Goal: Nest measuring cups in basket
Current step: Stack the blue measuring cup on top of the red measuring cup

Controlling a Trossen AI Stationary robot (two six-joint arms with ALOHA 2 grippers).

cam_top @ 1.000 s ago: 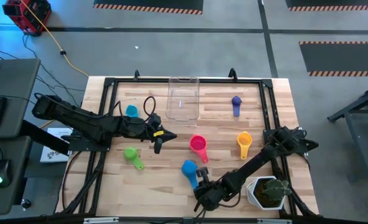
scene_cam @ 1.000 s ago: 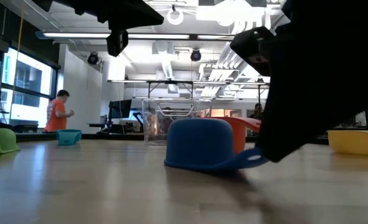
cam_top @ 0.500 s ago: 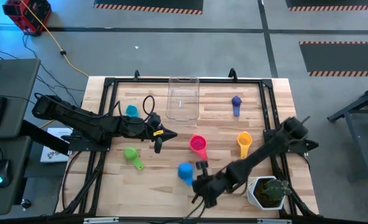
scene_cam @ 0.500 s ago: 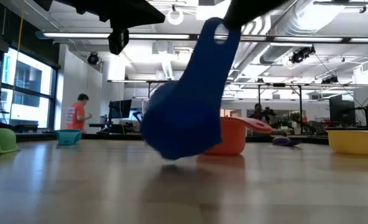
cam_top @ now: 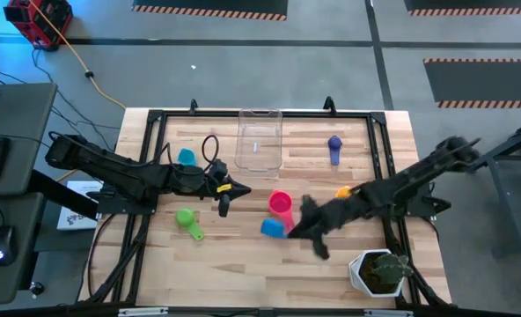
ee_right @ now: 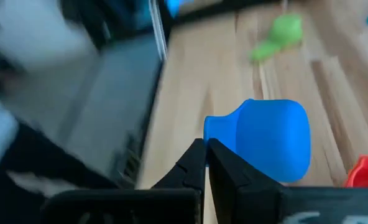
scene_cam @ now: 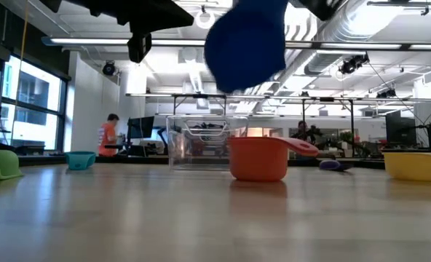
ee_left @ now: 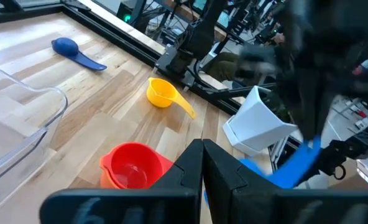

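My right gripper (cam_top: 296, 227) is shut on a blue measuring cup (cam_top: 272, 227) held above the table's middle, next to the red cup (cam_top: 280, 203); the low view shows the blue cup (scene_cam: 244, 40) high over the tabletop. My left gripper (cam_top: 224, 205) hovers shut and empty left of the red cup. The clear basket (cam_top: 259, 139) stands on its base at the far middle. Green (cam_top: 187, 218), light blue (cam_top: 187, 157), purple-blue (cam_top: 334, 145) and yellow (cam_top: 344, 191) cups lie on the table; my right arm partly covers the yellow one. My right gripper pinches the blue cup's handle (ee_right: 218, 132) between its two fingers, at the handle's free end. The fingers come from the table's right, slanting down, in line with the handle. The bowl (ee_right: 274, 140) sticks out beyond the fingertips, lifted clear of the table.
A white pot with a green plant (cam_top: 379, 271) stands at the near right corner. A black frame (cam_top: 155, 123) runs round the tabletop. Bare wood lies along the near edge, left of the pot.
My right gripper has risen from near the table's front edge and swung toward the far and right side, rolling its wrist. The blue cup, which sat mouth down on the table, has been tipped and lifted clear, and now hangs beside the red cup.
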